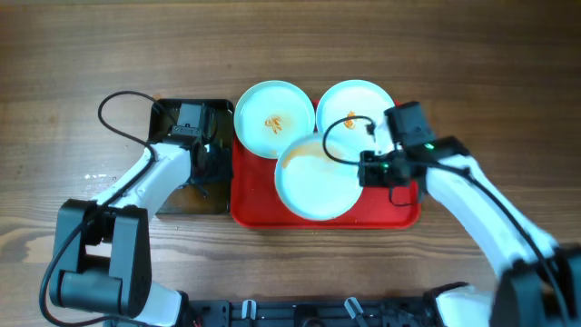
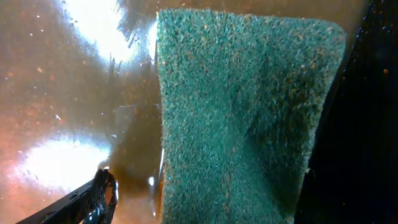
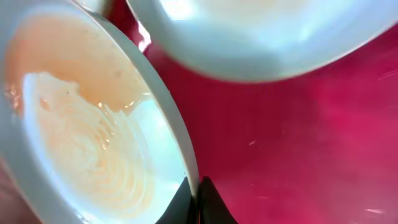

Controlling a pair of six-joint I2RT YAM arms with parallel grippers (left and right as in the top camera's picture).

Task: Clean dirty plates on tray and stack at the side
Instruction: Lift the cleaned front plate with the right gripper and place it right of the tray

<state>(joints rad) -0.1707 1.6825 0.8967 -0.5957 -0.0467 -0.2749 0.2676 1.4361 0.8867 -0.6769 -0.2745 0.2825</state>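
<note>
– On the table, status? Anything stacked yet?
– No. Red tray (image 1: pixel 252 204) carries all three plates, and nothing sits at the side. Black tray (image 1: pixel 214 202) just left of it holds brown water.
– Plates, one by one?
– Front plate (image 1: pixel 313 182) overlaps the two behind it. It wears a pale orange film in swirl marks, so I'd judge it scrubbed but not clean. Back-left plate (image 1: pixel 274 118) and back-right plate (image 1: pixel 356 107) each show an orange smear at centre, untouched by the look of it.
– Tools?
– Green sponge (image 2: pixel 242 112) is down in the black tray's water, under the left gripper (image 1: pixel 211 162). One finger (image 2: pixel 99 196) shows beside it with a gap and the other is out of view, but the gripper is open, so it isn't pinched. Right gripper (image 3: pixel 196 200) is clamped narrow on the front plate's rim, right-hand side.
– Remaining?
– My read: one plate partway, two to scrub, all three to stack.
</note>
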